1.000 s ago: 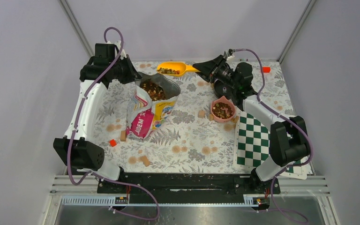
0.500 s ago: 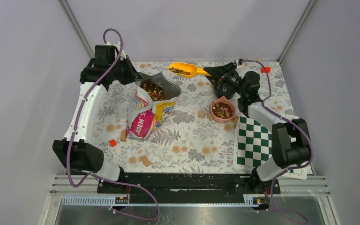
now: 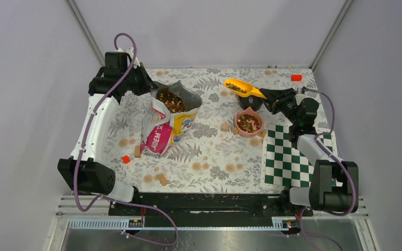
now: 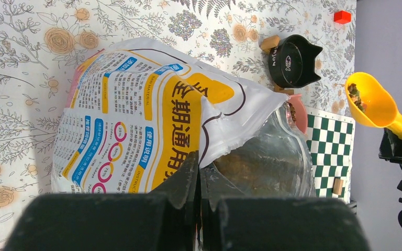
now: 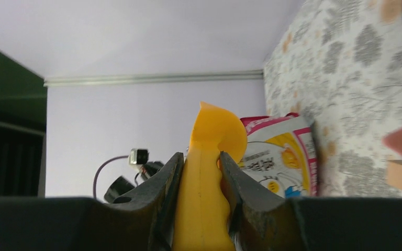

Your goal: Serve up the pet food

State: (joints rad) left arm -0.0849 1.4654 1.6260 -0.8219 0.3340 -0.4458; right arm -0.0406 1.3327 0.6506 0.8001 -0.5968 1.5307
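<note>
Here: kibble (image 3: 170, 100), one bag (image 3: 162, 130), one scoop (image 3: 252, 92), two bowls (image 3: 237, 125).

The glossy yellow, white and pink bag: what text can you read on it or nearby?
"全期通用": large, on the glossy yellow, white and pink bag, yellow band.
"ADEM": its pink panel, top view.
Its fine print and the fish logo on the black cat-eared bowl: too small to read.
</note>
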